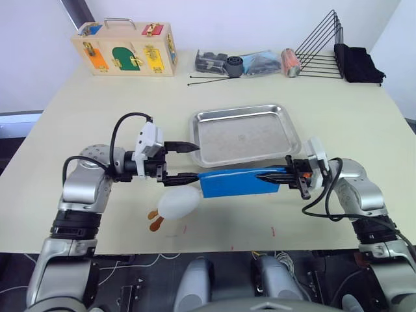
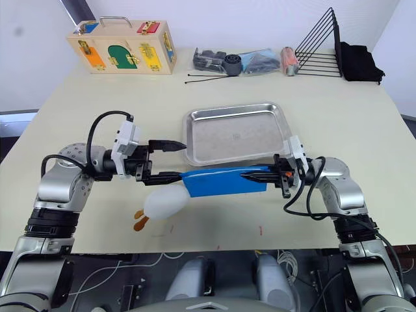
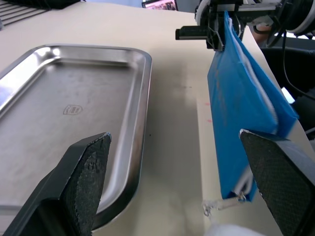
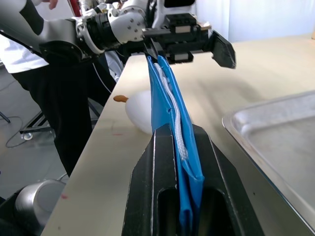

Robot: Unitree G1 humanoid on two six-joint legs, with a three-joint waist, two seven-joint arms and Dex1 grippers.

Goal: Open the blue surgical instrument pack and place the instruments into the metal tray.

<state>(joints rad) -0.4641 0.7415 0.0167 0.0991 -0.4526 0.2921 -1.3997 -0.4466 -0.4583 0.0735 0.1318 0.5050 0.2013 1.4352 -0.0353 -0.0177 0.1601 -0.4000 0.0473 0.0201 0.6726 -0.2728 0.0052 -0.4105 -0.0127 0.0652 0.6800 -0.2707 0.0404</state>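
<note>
1. Step in hand: opening the pack [image 1: 237, 182]. It is still zipped shut and no instruments are visible; the tray [image 1: 244, 134] holds nothing.
2. Right gripper [image 1: 284, 177]: jaws pressed together, pinching the pack's end farthest from the left gripper. The right wrist view shows the blue fabric and its white zipper line clamped between the two fingers [image 4: 162, 196].
3. Left gripper [image 1: 187, 161]: jaws spread wide at the pack's other end. One finger lies toward the tray, the other against the pack's near edge. Nothing is pinched.
4. Pack, position: just beside the tray's near rim and running along it, held on edge between the grippers. Whether its lower edge touches the surface cannot be told.
5. Pack, appearance: flat, rectangular, bright blue fabric, with a pale zipper along the upper edge. A small metal pull [image 3: 224, 204] dangles at the end by the left gripper.
6. Next move, judged: the left jaws should close on the pack's end and hold it while the right gripper lets go to regrasp.
7. Risk, judged: the pull is small and hangs loose, so it is easily missed.
</note>
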